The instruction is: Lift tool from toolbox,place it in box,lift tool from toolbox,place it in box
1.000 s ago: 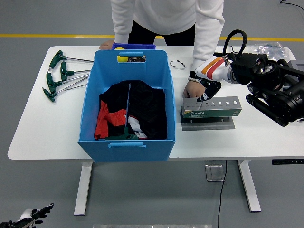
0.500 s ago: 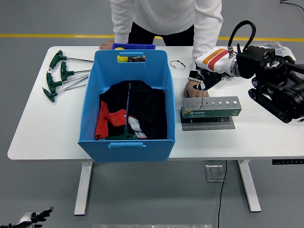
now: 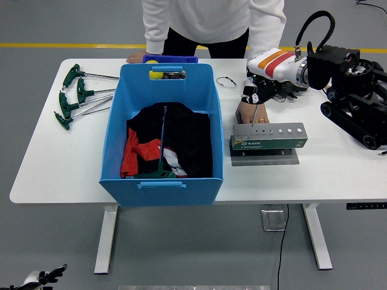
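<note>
Tool higher — in right hand

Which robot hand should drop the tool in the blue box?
The right hand, probably: it is shut on the tool above the rack, beside the blue box. The left hand hangs below the table.

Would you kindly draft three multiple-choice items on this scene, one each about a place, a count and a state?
1. Where do the loose green-handled T-wrenches lie?
A. left of the blue box
B. on the tool holder
C. on the floor

2. How many empty round holes show along the top of the grey tool holder?
A. one
B. four
C. more than four

3. What is the right hand doing?
A. resting flat on the table
B. gripping a thin tool drawn up from the holder
C. reaching inside the box

Answers: 1 A, they lie on the table's left end; 2 C, more than four holes show; 3 B, the shaft hangs from its fingers.
</note>
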